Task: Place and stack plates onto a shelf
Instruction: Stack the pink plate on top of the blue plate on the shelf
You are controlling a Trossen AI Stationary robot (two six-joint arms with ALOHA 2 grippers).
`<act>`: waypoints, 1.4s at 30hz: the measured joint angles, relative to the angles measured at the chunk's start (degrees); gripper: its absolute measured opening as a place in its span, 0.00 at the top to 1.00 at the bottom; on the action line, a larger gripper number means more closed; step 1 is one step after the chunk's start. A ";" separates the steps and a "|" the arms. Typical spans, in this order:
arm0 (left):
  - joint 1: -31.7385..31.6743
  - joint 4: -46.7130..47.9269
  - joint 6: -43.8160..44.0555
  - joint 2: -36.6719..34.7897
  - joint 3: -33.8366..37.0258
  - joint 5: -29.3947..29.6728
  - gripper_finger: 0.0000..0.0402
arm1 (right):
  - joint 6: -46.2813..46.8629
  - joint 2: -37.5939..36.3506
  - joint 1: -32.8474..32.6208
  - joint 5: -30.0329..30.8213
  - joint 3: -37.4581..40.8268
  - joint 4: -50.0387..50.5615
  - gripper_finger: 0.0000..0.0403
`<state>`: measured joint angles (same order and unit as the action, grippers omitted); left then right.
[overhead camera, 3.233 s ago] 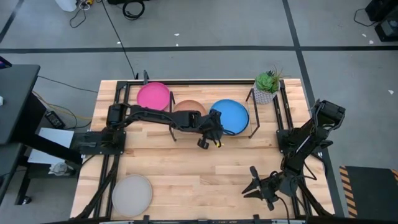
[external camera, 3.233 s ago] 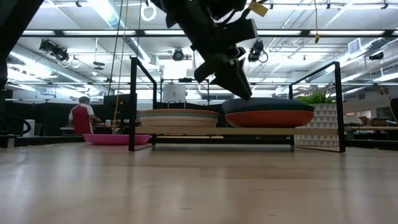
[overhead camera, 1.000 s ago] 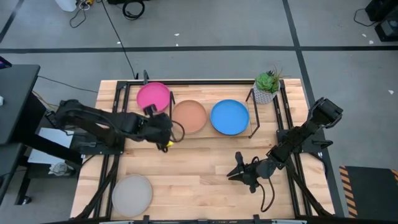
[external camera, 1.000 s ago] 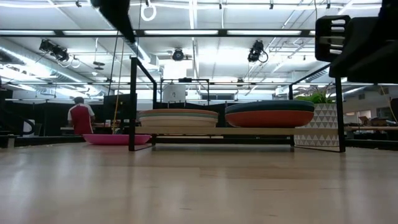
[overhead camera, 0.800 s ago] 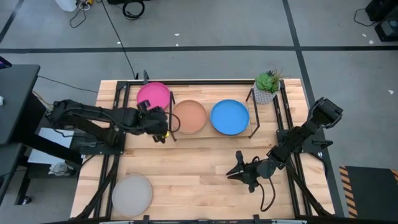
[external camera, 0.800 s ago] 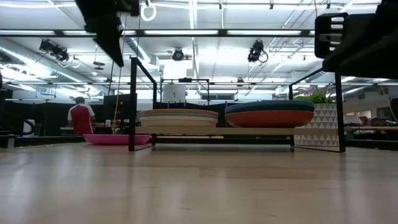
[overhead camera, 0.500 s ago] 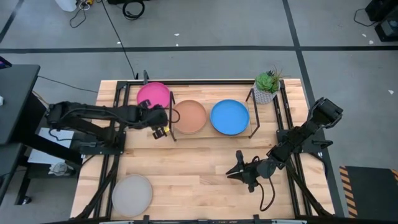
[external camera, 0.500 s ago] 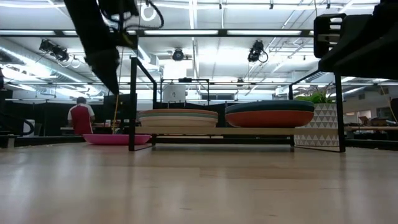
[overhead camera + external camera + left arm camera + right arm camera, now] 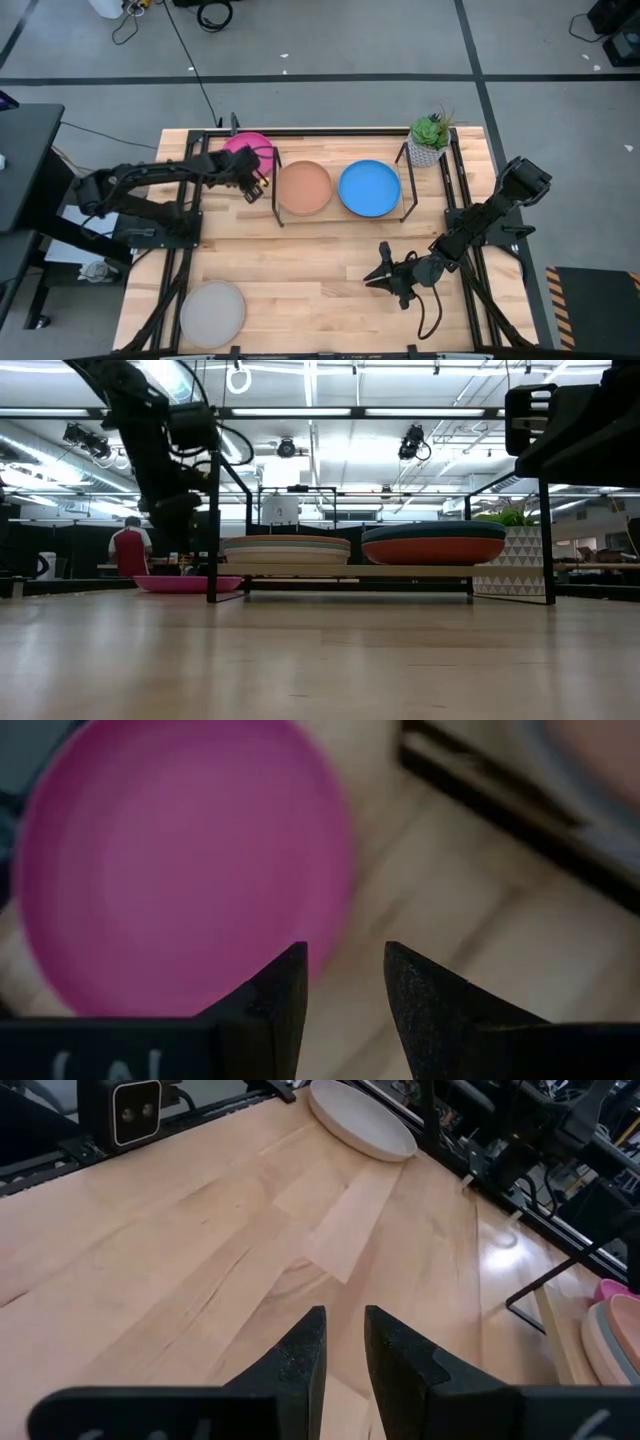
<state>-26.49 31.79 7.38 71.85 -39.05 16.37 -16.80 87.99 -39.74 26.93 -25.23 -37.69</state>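
The magenta plate (image 9: 243,148) lies flat on the table just left of the shelf (image 9: 360,571), and it fills about the left half of the left wrist view (image 9: 180,860). My left gripper (image 9: 251,188) hangs open over its near right rim (image 9: 345,955) and touches nothing. On the shelf a tan plate (image 9: 303,187) tops one stack (image 9: 287,547), and a blue plate (image 9: 369,187) tops the other (image 9: 433,543). A grey plate (image 9: 212,312) sits at the near left corner. My right gripper (image 9: 385,278) waits near the table's near right, its fingers a narrow gap apart (image 9: 345,1325).
A potted green plant (image 9: 430,140) stands at the shelf's far right end. The shelf's black upright rods (image 9: 214,525) rise right beside the magenta plate and my left arm. Bare wood spreads across the middle of the table (image 9: 310,260). A person (image 9: 130,550) is in the room behind.
My left gripper has swung from in front of the shelf's middle toward the table's far left, and it has come down over the magenta plate. The right arm has moved too, but all the plates have stayed put.
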 joint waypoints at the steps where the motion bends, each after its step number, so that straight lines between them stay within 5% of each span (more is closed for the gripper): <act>1: -1.36 -0.12 -0.42 0.00 0.39 -0.01 0.65 | 0.18 0.00 0.00 0.01 0.00 0.07 0.81; 8: -8.11 -3.01 2.03 0.02 4.11 0.00 0.65 | 0.71 0.00 -0.01 -0.04 0.00 0.08 0.81; 18: -9.35 -8.18 4.48 0.15 8.63 3.14 0.65 | 1.46 0.00 -0.01 -0.08 0.00 0.06 0.81; 27: -9.20 4.03 11.66 0.15 8.85 -7.59 0.65 | 1.44 0.00 -0.01 -0.10 0.00 0.06 0.81; 30: -8.00 3.88 13.56 -0.13 8.43 -12.28 0.65 | 1.38 -0.02 -0.01 -0.10 0.00 0.04 0.81; 42: 2.93 4.17 10.75 -0.24 2.95 -14.88 0.65 | 1.22 0.00 -0.01 -0.41 0.00 0.06 0.81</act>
<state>-23.56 35.95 18.12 71.61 -36.10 1.49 -15.57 87.99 -39.75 26.52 -25.23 -37.63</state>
